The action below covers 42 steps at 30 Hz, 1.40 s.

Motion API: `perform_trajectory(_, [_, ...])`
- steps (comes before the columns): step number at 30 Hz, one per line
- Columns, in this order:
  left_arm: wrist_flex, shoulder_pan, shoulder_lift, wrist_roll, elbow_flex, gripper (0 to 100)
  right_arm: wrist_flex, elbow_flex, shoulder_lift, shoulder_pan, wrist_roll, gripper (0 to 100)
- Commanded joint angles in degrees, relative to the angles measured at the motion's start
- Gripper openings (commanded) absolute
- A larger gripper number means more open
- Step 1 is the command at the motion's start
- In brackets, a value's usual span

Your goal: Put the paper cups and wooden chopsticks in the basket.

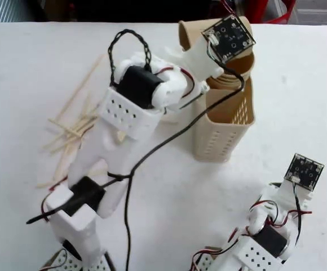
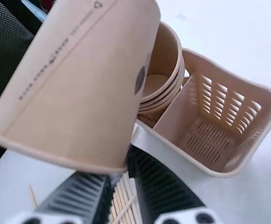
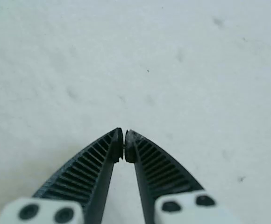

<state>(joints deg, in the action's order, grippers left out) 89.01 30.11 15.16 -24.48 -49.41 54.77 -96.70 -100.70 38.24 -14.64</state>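
Counting cups: one tan paper cup (image 2: 79,79) is sitting tilted in the left gripper (image 2: 121,175), whose ribbed black fingers (image 2: 156,186) are pinching its rolled rim, close by the basket (image 2: 229,121). A nested stack of cups (image 2: 166,79), three or so rims showing, is standing in one of the basket's two compartments. Basket is looking like beige plastic, rectangular, with slotted walls and floor. Thin wooden chopsticks (image 1: 73,130) are lying scattered on the white bench (image 1: 180,192), too tangled to count. Meanwhile the right gripper (image 3: 124,140) is hovering over the bench, fingers pressed together at the tips.
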Motion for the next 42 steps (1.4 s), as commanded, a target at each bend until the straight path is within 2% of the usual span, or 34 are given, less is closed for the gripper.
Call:
perform_trajectory(1, [0.53, -0.57, -1.71, -2.55, -0.44, 3, -0.57, -0.35, 0.4, 0.4, -0.7, 2.1])
perform_trajectory(6, [1.32, -1.54, -2.07, -2.99, -0.53, 10, -0.57, -0.35, 0.4, 0.4, -0.7, 2.1])
perform_trajectory(15, [0.18, -2.95, -2.15, -2.73, -0.62, 10, -0.57, -0.35, 0.4, 0.4, -0.7, 2.1])
perform_trajectory(22, [-6.07, -2.86, -1.63, -2.46, -0.44, 10, -0.57, -0.35, 0.4, 0.4, -0.7, 2.1])
perform_trajectory(27, [-11.69, -2.86, -1.63, 0.79, -0.44, 10, -0.57, -0.35, 0.4, 0.4, -0.7, 2.1])
perform_trajectory(42, [-16.88, -2.42, -1.71, 1.23, -0.53, 10, -0.57, -0.35, 0.4, 0.4, -0.7, 2.1])
